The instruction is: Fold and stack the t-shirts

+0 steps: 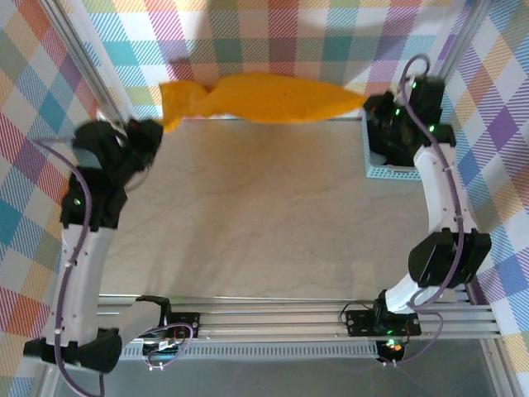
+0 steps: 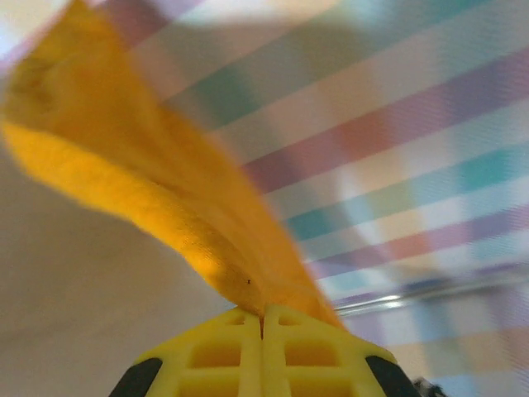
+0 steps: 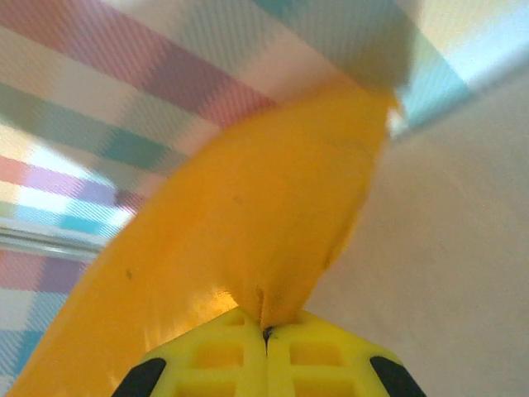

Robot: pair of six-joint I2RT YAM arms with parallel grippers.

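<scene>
Top view: orange t-shirt (image 1: 273, 98) stretched across the far edge of the table (image 1: 264, 215), right end beside the blue basket (image 1: 393, 172) — snag risk. Left wrist: left gripper (image 2: 263, 318) pinched on a thin corner; added tension may pull it free. Right wrist: right gripper (image 3: 266, 331) clamped on a fuller bunch.

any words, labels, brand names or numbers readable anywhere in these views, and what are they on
No readable text anywhere.
t-shirt: plain orange-yellow, no print or visible label.
left gripper and right gripper: yellow fingers, no lettering.
basket: light blue lattice, no label seen.
checked backdrop: coloured pattern only.
</scene>
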